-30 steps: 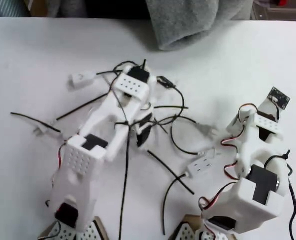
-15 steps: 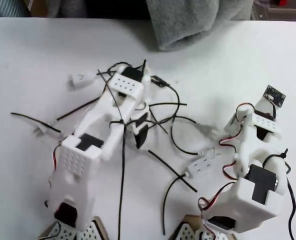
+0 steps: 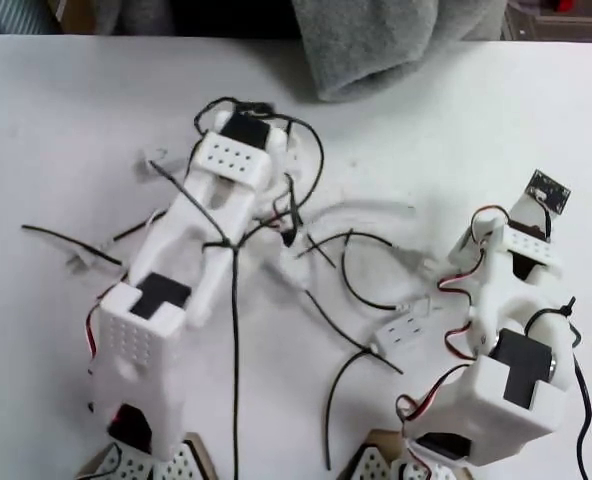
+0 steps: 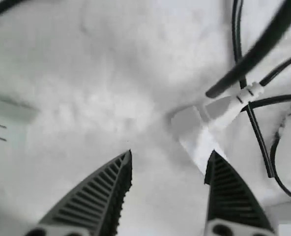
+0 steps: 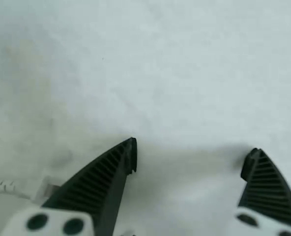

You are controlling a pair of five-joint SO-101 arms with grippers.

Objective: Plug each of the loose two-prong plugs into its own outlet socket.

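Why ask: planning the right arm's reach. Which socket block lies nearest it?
The slotted white block beside the right arm; the other block lies across by the left arm.

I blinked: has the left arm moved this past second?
Yes. The left arm swung toward the left socket block, farther out and leftward.

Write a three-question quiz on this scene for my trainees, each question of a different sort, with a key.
1. True or false: the right gripper holds something.
2. What lies at the table's far edge? A: grey cloth; B: cup; C: box.
3. Fill in: the left gripper is ____ (open or shut).
Key: 1 false; 2 A; 3 open.
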